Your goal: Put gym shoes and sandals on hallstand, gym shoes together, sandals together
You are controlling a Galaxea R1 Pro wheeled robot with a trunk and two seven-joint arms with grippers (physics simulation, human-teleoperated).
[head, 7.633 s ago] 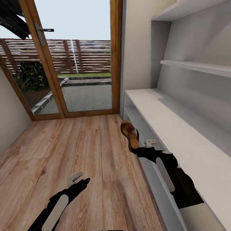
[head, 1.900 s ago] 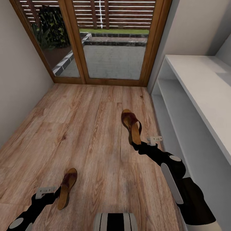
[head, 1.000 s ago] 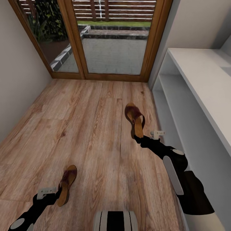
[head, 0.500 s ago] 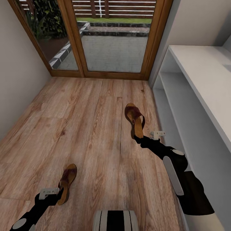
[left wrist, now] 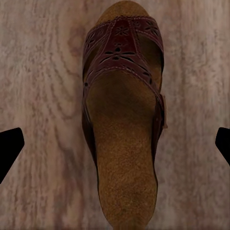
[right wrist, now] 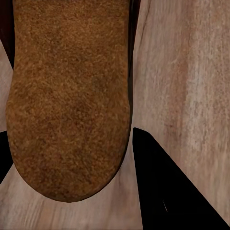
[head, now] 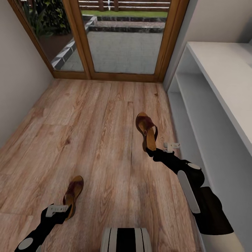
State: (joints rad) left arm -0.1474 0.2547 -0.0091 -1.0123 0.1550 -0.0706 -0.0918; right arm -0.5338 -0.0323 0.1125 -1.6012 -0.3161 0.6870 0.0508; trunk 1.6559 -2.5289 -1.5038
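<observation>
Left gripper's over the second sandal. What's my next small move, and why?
Probably lower the left gripper straight down and shut on the floor sandal. Its fingertips stand wide apart on either side of the sandal, centred over it. The right gripper already holds the other sandal.

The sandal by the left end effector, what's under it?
The sandal lies flat on the wood-plank floor, footbed up, between the open fingers of the left end effector. The floor shows all around it; the boards directly beneath and its sole are covered.
</observation>
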